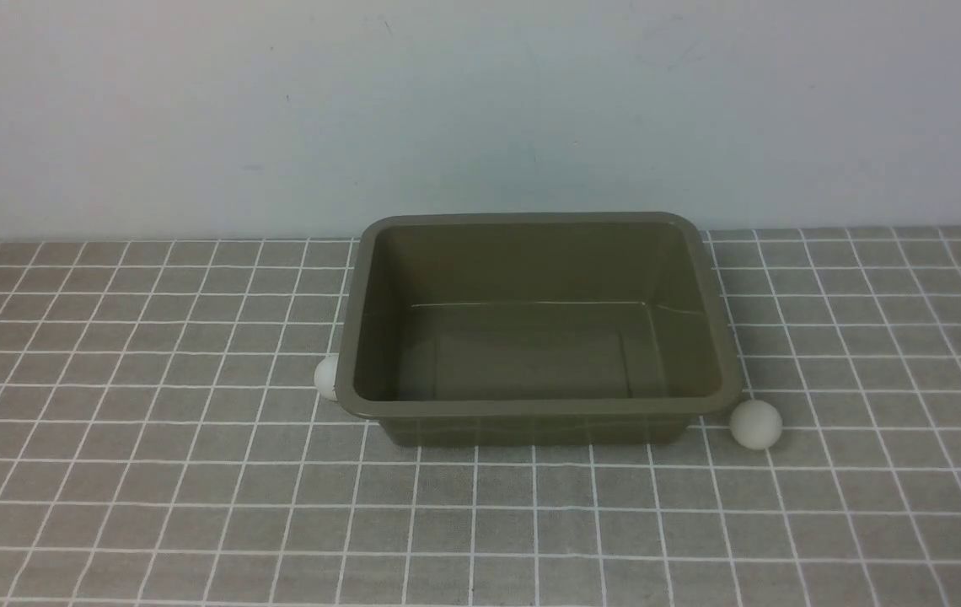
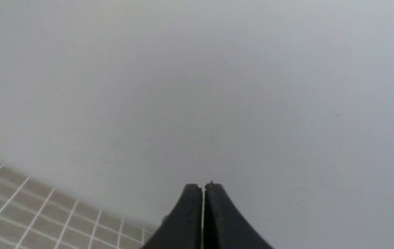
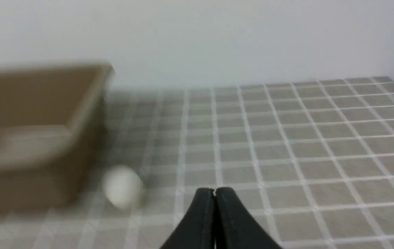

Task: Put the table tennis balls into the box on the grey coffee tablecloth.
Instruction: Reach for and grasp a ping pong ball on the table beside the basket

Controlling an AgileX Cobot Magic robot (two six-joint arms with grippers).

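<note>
The olive-brown box (image 1: 725, 354) stands empty in the middle of the grey coffee tablecloth (image 1: 152, 506). One white table tennis ball (image 1: 755, 423) lies by the box's near right corner. The other table tennis ball (image 1: 326, 377) peeks out from behind the box's left wall. Neither arm shows in the front view. My right gripper (image 3: 214, 190) is shut and empty, facing the cloth, with the blurred ball (image 3: 122, 186) and box (image 3: 41, 155) off to one side. My left gripper (image 2: 203, 186) is shut with nothing in it, pointing at the pale wall (image 2: 217, 86).
A plain pale wall (image 1: 480, 110) rises straight behind the box at the cloth's far edge. Gridded cloth (image 3: 321, 145) stretches right of the box, and a strip of cloth (image 2: 27, 214) shows under the left gripper.
</note>
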